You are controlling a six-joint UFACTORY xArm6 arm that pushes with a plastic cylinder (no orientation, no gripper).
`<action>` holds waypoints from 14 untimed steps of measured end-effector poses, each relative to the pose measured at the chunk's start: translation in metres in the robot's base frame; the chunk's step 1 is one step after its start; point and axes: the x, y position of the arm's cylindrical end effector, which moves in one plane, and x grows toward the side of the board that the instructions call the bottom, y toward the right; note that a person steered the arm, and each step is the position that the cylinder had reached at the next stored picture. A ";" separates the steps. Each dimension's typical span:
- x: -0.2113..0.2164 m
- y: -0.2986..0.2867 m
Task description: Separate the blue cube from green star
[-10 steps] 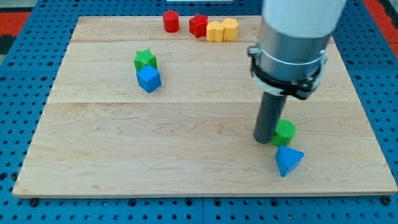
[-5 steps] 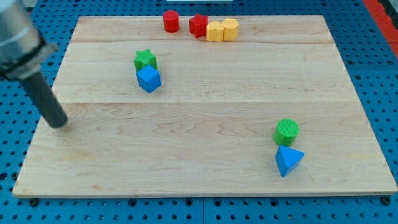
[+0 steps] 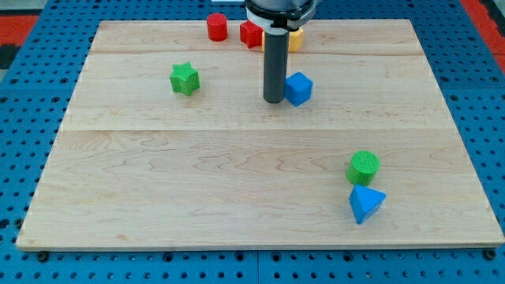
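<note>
The blue cube (image 3: 298, 88) sits on the wooden board right of centre, toward the view's top. The green star (image 3: 184, 78) stands well to its left, far apart from it. My tip (image 3: 273, 100) rests on the board right against the cube's left side, between the cube and the star. The rod rises straight up from there and covers part of the blocks behind it.
A red cylinder (image 3: 217, 26), a red star (image 3: 251, 33) and a yellow block (image 3: 295, 37) line the board's top edge, partly hidden by the rod. A green cylinder (image 3: 363, 167) and a blue triangular block (image 3: 365, 203) sit at the lower right.
The blue cube has moved from just below the green star to far right of it. My tip went from the board's left edge to the cube's left side.
</note>
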 end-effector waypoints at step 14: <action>0.033 0.100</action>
